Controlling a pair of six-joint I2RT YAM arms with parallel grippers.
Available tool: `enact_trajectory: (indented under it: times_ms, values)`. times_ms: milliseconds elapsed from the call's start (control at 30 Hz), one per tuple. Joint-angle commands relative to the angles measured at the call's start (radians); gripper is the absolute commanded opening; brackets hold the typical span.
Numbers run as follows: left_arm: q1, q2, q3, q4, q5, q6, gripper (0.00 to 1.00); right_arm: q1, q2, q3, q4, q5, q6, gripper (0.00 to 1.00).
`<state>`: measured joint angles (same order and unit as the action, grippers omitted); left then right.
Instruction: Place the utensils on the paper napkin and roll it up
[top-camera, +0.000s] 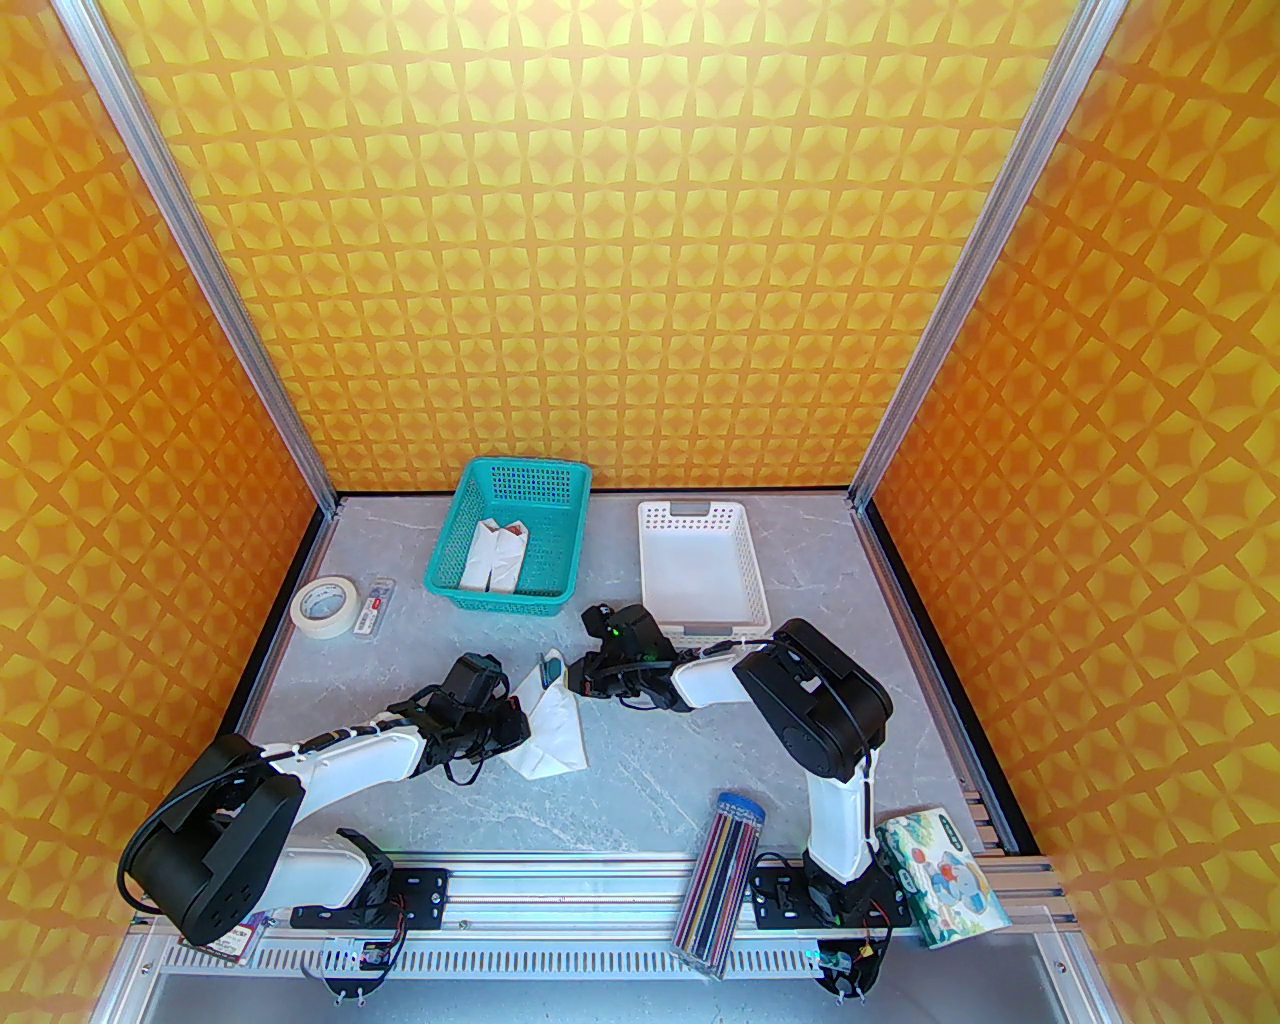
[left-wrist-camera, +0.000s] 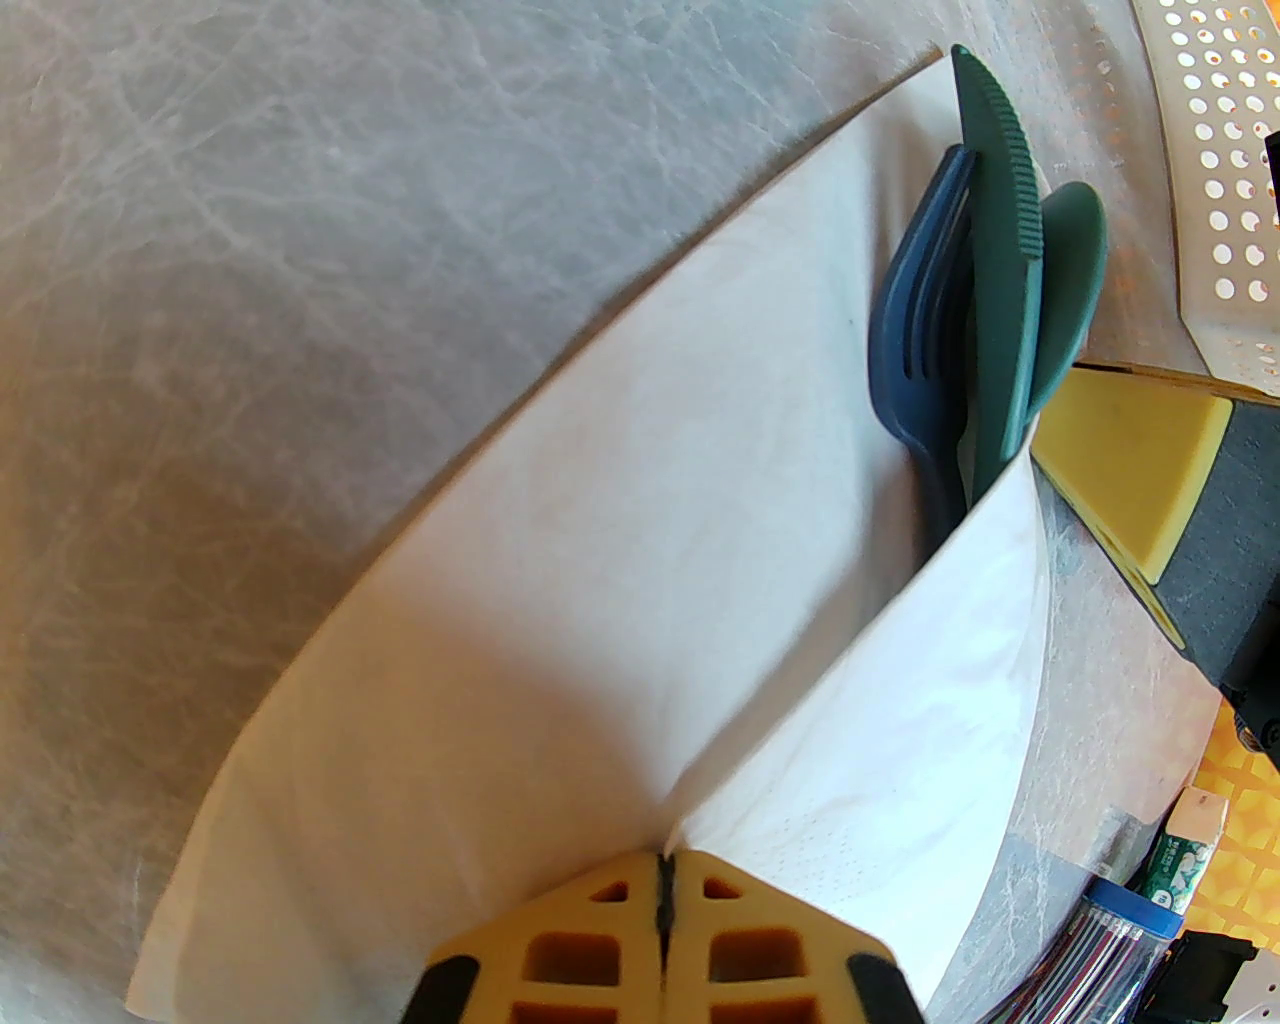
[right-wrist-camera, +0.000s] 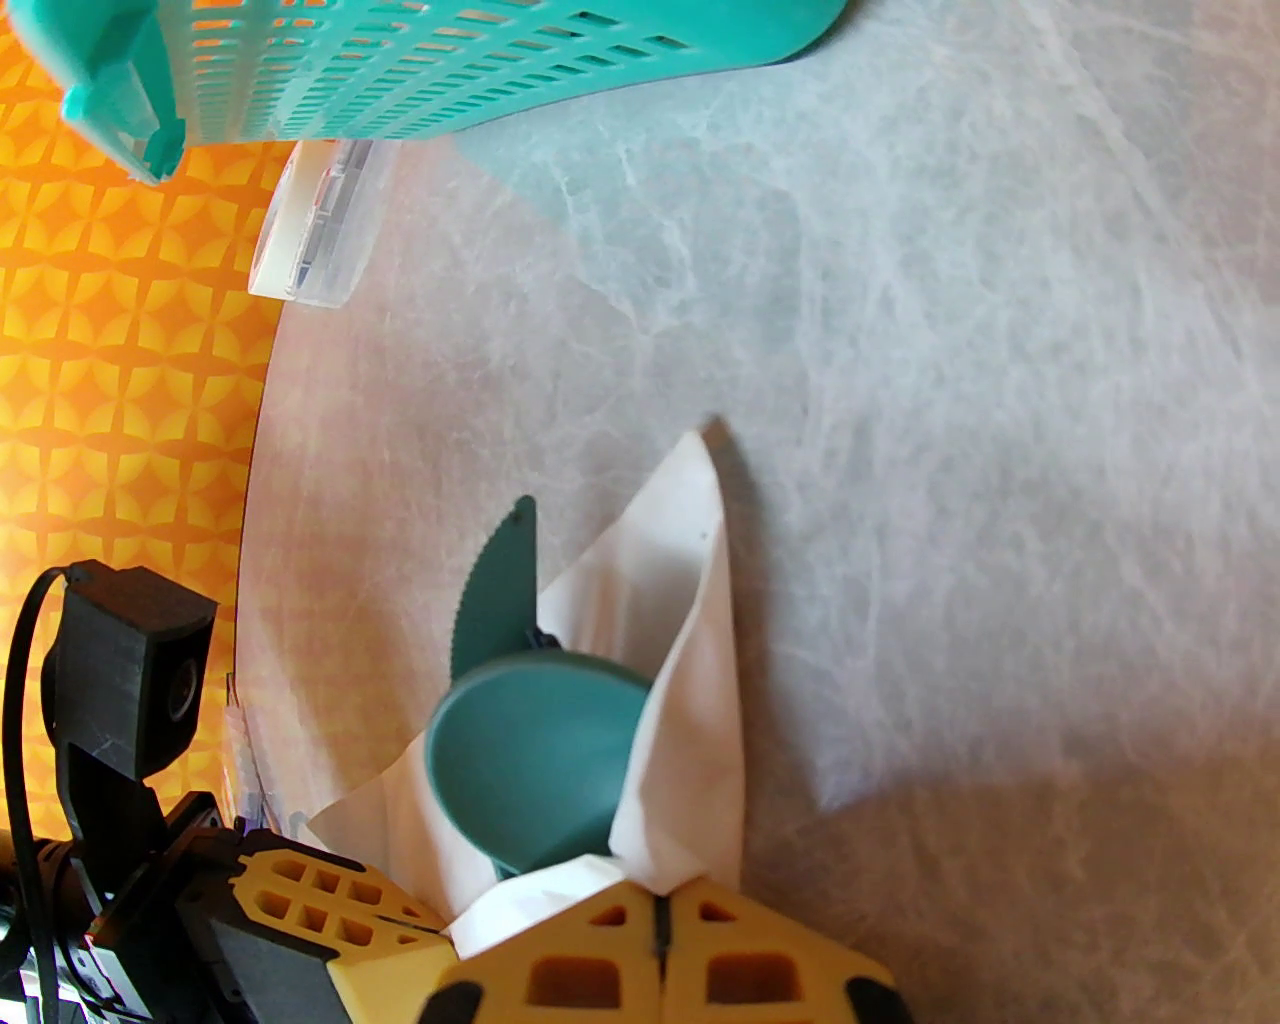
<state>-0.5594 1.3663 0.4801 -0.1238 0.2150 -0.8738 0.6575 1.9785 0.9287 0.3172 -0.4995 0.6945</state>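
Observation:
The white paper napkin (top-camera: 552, 732) lies mid-table, folded partway over the teal-green utensils (top-camera: 548, 668). In the left wrist view the knife (left-wrist-camera: 1000, 280), fork (left-wrist-camera: 920, 330) and spoon (left-wrist-camera: 1070, 270) poke out of the napkin (left-wrist-camera: 620, 560) fold at its far end. My left gripper (left-wrist-camera: 665, 870) is shut on the near edge of the folded flap. From the other side, my right gripper (right-wrist-camera: 660, 900) is shut on a napkin (right-wrist-camera: 690, 640) corner beside the spoon bowl (right-wrist-camera: 540, 760) and the knife tip (right-wrist-camera: 500, 590). The two grippers (top-camera: 515, 725) (top-camera: 585, 685) stand close together at the napkin.
A teal basket (top-camera: 555, 500) holding white bundles stands at the back, with a white basket (top-camera: 700, 570) to its right. A tape roll (top-camera: 325, 603) and a small clear box (top-camera: 375, 605) sit at the left. A pencil case (top-camera: 725, 880) and a printed tissue pack (top-camera: 940, 875) lie near the front right.

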Motion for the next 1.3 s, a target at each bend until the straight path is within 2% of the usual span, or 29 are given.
enact_trajectory:
  times_ms: [0,333,567,733,1033,1267]
  values:
    - [-0.005,0.010,-0.029,-0.129,-0.058,0.019,0.00,-0.018,0.013,0.012,-0.069,0.055,-0.034,0.00]
    - [-0.004,0.009,-0.022,-0.129,-0.058,0.019,0.00,-0.019,-0.150,-0.007,-0.166,0.055,-0.073,0.00]
    - [-0.004,0.011,-0.019,-0.129,-0.058,0.019,0.00,0.019,-0.242,-0.097,-0.106,-0.022,0.013,0.00]
    - [-0.003,0.014,-0.018,-0.126,-0.058,0.021,0.00,0.060,-0.228,-0.144,-0.024,-0.058,0.092,0.00]
    - [-0.004,0.024,-0.010,-0.129,-0.058,0.022,0.00,0.087,-0.176,-0.164,-0.035,-0.022,0.118,0.00]
    - [-0.003,0.032,-0.008,-0.129,-0.062,0.022,0.00,0.087,-0.143,-0.172,-0.051,-0.044,0.122,0.00]
